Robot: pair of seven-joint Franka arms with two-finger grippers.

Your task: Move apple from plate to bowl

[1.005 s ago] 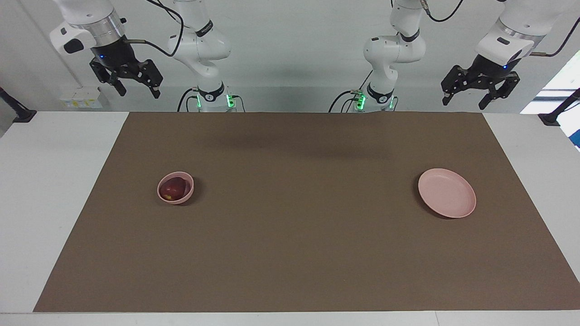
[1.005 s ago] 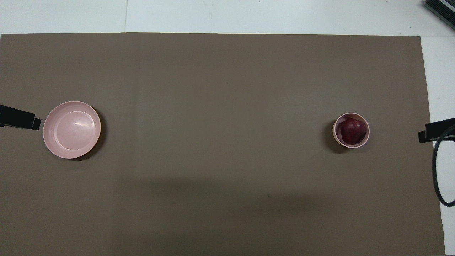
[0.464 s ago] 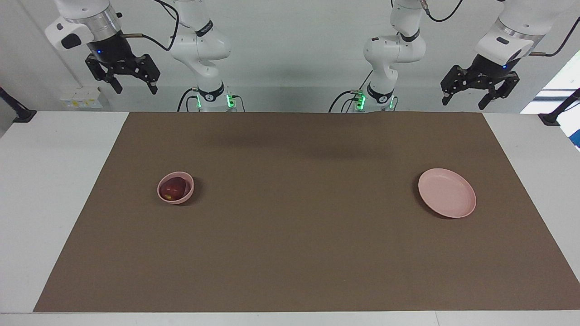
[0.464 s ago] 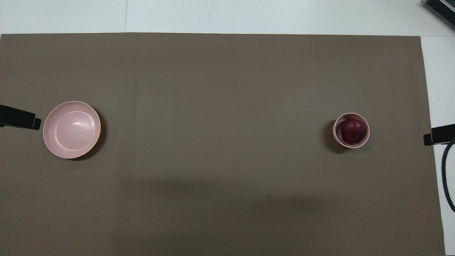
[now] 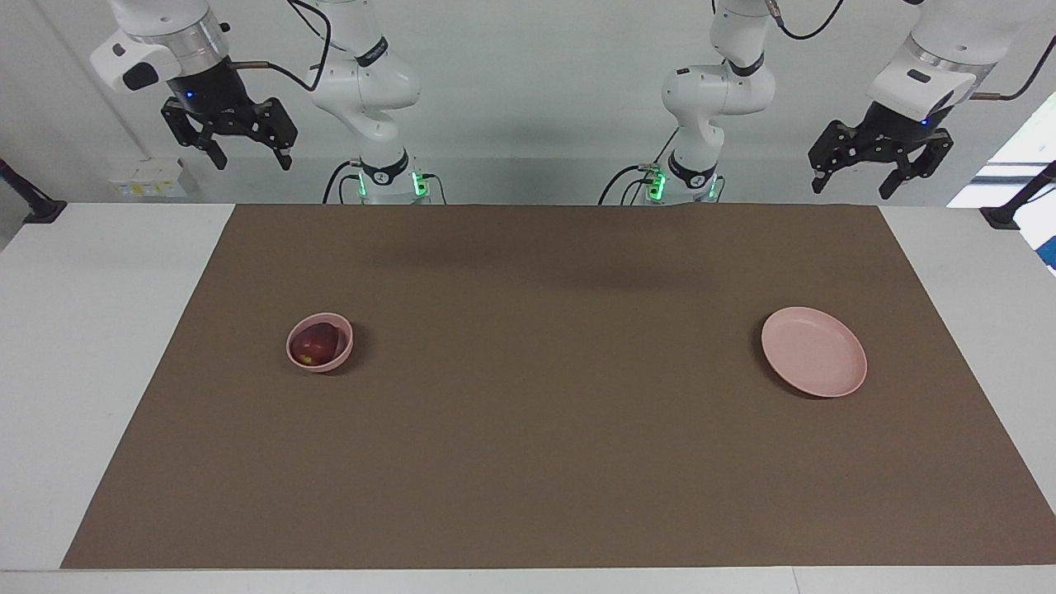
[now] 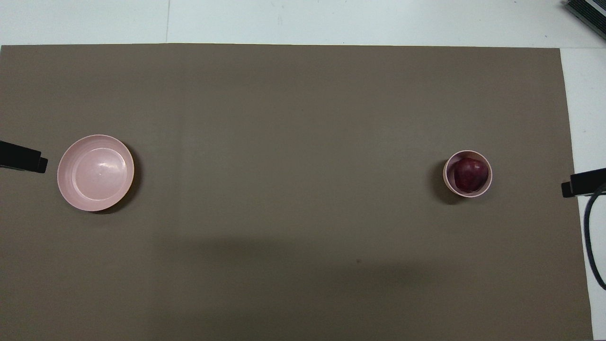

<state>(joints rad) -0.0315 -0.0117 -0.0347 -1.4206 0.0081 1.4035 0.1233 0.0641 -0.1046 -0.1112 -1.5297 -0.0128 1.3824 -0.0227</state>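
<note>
Apple (image 5: 317, 342), small, round, dark red w/ a yellowish patch, sits inside the small deep pale pink bowl (image 5: 341, 350), so the transfer looks done. The wide, flat, pale pink plate (image 5: 814, 362) lies bare, well apart from the bowl, toward the left arm's end of the brown mat (image 5: 528, 462) and about as near the robots as the bowl is. Almost nothing changed over the last sec: the right gripper (image 5: 244, 155), black, two-finger, has stayed about where it was, still hanging high over the white table (image 5: 91, 272) edge, well apart from the bowl, fingers spread & holding nothing. The left gripper (image 5: 851, 183) has also stayed put, hanging above the mat's corner, even further from the bowl, fingers likewise spread, nothing between them. Apple, bowl and plate haven't shifted at all. Overhead, just the gripper tips show at the frame edges, both about where they were a sec ago. Judgement: both arms are at rest; nothing left to do. Apple looks settled low in the bowl, so little chance of it rolling out.
</note>
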